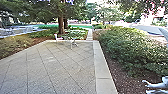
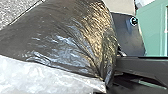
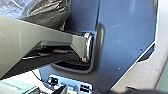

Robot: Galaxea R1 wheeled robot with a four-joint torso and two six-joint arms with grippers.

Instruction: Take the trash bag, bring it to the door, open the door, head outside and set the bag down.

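One broad pavement lies ahead of me, a hedge beyond its right edge. A white chair stands by its far edge. The dark trash bag is up close beside my rig's body; its folds draw to a point, so I judge it's hanging by the neck, tucked in to clear the ground. How far either claw is open, or whether one grips the bag, I can't tell. I can't name the washed-out pale sheet against it, or the cut-off silvery shape.
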